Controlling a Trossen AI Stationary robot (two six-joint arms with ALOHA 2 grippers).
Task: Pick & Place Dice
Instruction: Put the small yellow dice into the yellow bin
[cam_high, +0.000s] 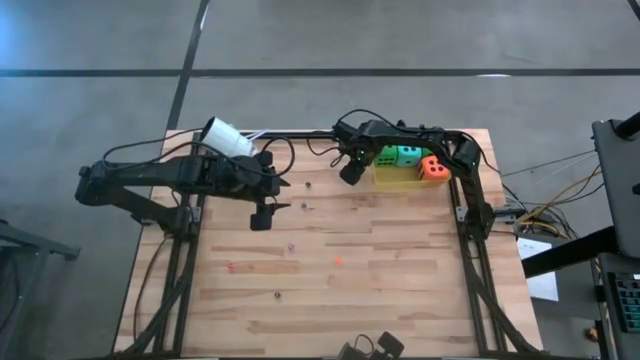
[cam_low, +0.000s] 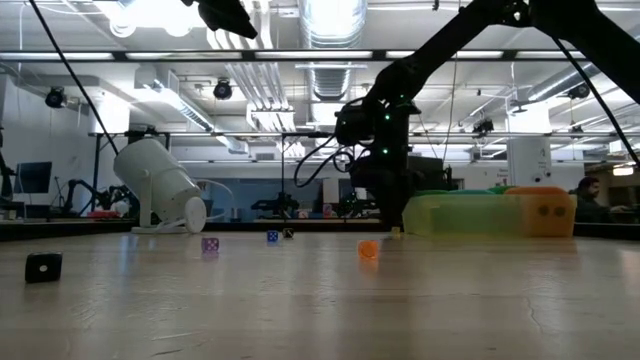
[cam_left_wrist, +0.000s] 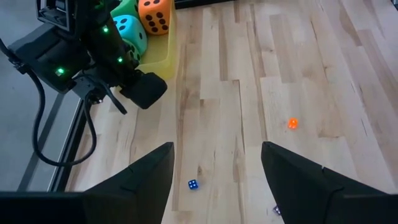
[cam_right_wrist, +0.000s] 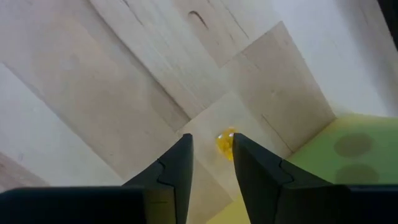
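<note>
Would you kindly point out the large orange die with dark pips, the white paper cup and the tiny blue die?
large orange die with dark pips (cam_left_wrist: 155, 15): left wrist view, pipped face.
white paper cup (cam_high: 227, 137): high view, side wall.
tiny blue die (cam_left_wrist: 193, 184): left wrist view, top face.

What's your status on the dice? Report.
Left fingers open, idle mid-table. Right fingers narrowly apart at small yellow die beside tray. Path clear.

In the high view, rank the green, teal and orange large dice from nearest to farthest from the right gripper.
From the right gripper:
1. Green die, at the yellow tray's near end.
2. Teal die, in the middle.
3. Orange die, at the tray's far end.
</note>
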